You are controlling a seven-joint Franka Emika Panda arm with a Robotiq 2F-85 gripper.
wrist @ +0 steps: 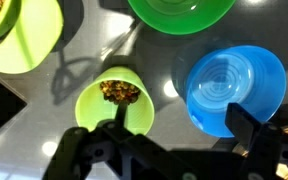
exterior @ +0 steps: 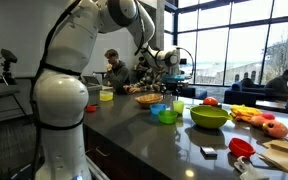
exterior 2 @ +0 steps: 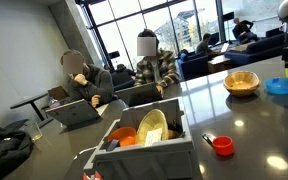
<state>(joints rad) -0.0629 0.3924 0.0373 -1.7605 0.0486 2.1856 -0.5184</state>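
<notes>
1. Yellow-green bowl [wrist: 19, 35]: far picture-left, apart.
2. Lime cup [wrist: 121, 100], brown contents, on counter [wrist: 162, 60]: just ahead of gripper [wrist: 179, 140], off-centre toward its picture-left finger; round, no long axis.
3. Jaws: wide, empty.
4. Blue bowl [wrist: 234, 88]: by the other finger.

A white robot arm [exterior: 64, 90] stretches over a dark desk [exterior: 174, 148], its gripper [exterior: 168, 68] hanging above a small blue bowl [exterior: 158, 108] and a small green cup [exterior: 168, 117] at mid-desk. A large green bowl [exterior: 209, 117] sits just beside them, a red bowl [exterior: 241, 147] toward the near edge and a wicker basket [exterior: 147, 99] toward the far edge.
</notes>
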